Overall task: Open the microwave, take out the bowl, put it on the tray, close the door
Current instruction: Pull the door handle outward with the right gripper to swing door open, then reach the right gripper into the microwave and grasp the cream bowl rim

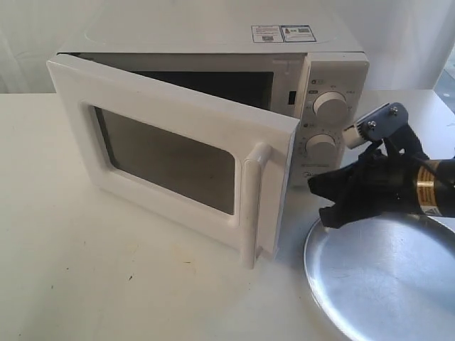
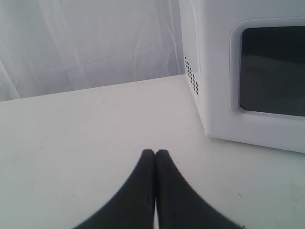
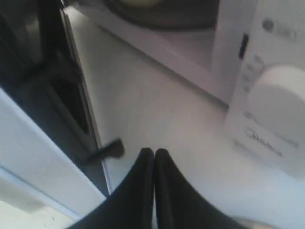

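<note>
The white microwave [image 1: 213, 35] stands at the back with its door [image 1: 170, 153] swung partly open, handle [image 1: 256, 202] toward the front. The steel tray [image 1: 384, 277] lies at the front right. My right gripper [image 1: 325, 195] hovers over the tray's far edge, below the dials, shut and empty; its wrist view shows the tips [image 3: 154, 151] pointing at the gap between the door's black inner face [image 3: 52, 95] and the microwave front [image 3: 271, 109]. A pale round shape at the cavity's edge [image 3: 138, 2] may be the bowl. My left gripper [image 2: 155, 152] is shut over bare table beside the microwave [image 2: 209, 71].
A white curtain [image 2: 86, 38] hangs behind the table. The white tabletop [image 1: 106, 284] stretches in front of the open door. The door's latch hook [image 3: 112, 149] sticks out near my right fingertips.
</note>
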Robot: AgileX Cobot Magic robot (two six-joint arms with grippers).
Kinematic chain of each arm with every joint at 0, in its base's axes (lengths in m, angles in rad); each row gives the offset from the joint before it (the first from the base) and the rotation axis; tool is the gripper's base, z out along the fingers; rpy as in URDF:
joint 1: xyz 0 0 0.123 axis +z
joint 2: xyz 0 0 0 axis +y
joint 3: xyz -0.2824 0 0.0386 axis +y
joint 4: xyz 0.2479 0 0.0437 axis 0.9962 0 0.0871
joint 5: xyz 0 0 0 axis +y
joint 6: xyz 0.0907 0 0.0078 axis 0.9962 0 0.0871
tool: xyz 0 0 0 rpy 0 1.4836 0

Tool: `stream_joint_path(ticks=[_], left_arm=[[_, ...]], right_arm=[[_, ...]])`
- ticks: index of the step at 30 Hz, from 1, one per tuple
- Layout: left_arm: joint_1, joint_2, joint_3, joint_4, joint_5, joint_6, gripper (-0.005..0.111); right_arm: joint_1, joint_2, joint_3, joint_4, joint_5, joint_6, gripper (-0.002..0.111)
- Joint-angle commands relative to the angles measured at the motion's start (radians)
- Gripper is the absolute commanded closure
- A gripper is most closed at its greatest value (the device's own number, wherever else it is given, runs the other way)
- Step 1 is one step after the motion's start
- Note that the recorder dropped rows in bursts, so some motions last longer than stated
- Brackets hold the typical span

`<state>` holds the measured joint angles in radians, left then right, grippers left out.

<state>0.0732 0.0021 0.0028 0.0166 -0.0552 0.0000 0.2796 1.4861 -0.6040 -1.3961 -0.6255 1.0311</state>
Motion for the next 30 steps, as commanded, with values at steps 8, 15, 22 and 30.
stream_joint_path(ticks=[8, 15, 22, 30], left_arm=[[-0.004, -0.002, -0.003, -0.008, -0.004, 0.0, 0.107], [-0.004, -0.002, -0.003, -0.008, -0.004, 0.0, 0.107], [-0.004, -0.002, -0.003, -0.008, -0.004, 0.0, 0.107], [-0.004, -0.002, -0.003, -0.008, -0.004, 0.0, 0.107]], right_arm=[[-0.002, -0.009, 0.02, 0.051, -0.274, -0.191, 0.108], [-0.002, -0.009, 0.02, -0.103, -0.434, -0.164, 0.108], [0.0, -0.009, 0.02, -0.171, -0.375, -0.089, 0.108], [0.117, 0.076, 0.007, -0.259, -0.18, 0.044, 0.108]])
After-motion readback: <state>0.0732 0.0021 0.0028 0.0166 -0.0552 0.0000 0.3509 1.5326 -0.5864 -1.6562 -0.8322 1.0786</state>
